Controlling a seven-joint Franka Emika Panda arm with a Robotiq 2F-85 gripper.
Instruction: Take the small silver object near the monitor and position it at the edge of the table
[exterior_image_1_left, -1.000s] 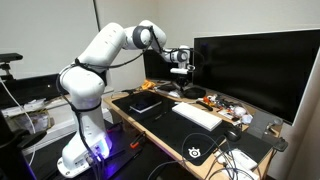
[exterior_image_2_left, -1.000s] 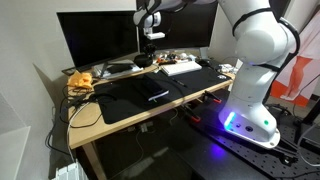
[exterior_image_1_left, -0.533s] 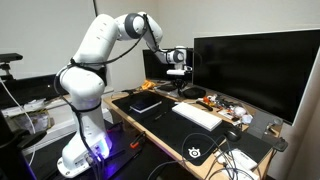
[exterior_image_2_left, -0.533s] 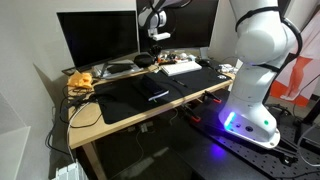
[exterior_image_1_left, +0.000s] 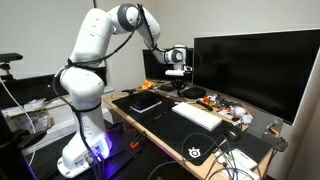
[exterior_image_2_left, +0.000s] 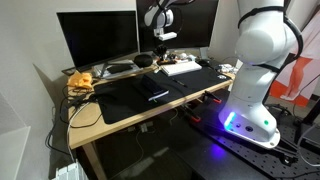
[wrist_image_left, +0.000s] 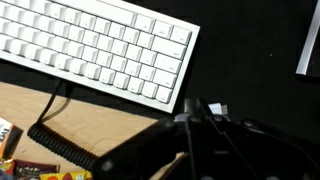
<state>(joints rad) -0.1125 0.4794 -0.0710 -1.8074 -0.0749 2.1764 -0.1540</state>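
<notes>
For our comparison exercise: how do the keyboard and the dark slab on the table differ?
The keyboard is white; the slab is dark. The keyboard is longer than the slab. The keyboard trails a coiled cable; the slab shows none. Both lie flat on the table.

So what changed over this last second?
The arm's elbow swung upward, and the gripper shifted sideways toward the keyboard. Nothing was visibly grasped or released. The keyboard, monitor and black mat stayed put.
</notes>
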